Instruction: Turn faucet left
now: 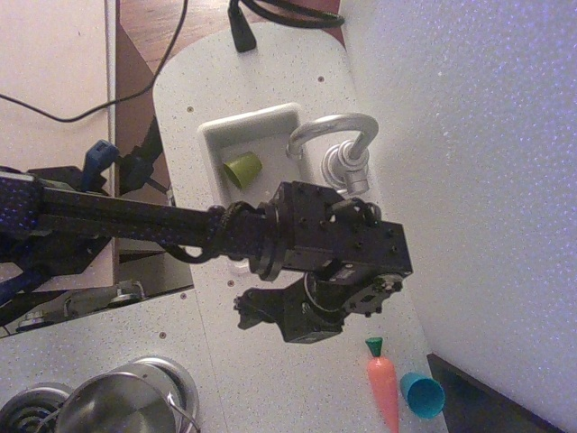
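Sitting at three o'clock beside the sink point(209, 135): faucet point(335, 144), spout arching over the basin. Hovering at six o'clock of it, not touching: gripper point(257, 311), opening impossible to tell. Turning apparently not yet starting.

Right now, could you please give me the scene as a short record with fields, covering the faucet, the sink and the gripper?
faucet: silver gooseneck faucet, spout arching over the sink's back right corner
sink: small white sink, holding a green cup on its side
gripper: black gripper low over the counter, in front of the faucet base, fingers hidden
counter items: toy carrot beside a blue cup
lower left: steel pot
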Controlling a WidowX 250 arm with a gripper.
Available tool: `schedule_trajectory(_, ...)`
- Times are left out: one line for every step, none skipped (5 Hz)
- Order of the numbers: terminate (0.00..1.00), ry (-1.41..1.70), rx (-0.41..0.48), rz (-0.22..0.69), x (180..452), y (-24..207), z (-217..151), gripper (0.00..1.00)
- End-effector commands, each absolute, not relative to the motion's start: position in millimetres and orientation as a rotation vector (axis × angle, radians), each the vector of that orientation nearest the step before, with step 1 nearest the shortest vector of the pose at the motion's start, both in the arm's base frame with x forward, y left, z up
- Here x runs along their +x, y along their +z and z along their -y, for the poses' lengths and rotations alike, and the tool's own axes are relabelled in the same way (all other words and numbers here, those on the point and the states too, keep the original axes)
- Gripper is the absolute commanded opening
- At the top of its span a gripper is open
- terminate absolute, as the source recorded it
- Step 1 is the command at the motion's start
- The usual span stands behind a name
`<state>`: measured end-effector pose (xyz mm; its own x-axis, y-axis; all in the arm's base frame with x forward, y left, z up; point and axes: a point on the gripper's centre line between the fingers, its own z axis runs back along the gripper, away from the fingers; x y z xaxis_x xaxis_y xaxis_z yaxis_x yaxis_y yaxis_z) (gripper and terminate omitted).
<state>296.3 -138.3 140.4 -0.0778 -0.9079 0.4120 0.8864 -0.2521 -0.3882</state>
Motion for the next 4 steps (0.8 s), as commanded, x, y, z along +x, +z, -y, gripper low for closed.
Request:
schedule_trajectory(0.0,-1.693,-0.683,-0.042,296.3,140.4,138.3,1.0)
schedule_trajectory(0.0,-1.675,-0.622,-0.011,293.8,147.5,128.1,1.0)
schedule_trajectory(0.0,-1.607,-0.543,0.033,289.3,154.1,103.7,1.0)
schedule_trajectory(0.0,-1.558,-0.468,0.08,289.5,159.9,81.1,1.0)
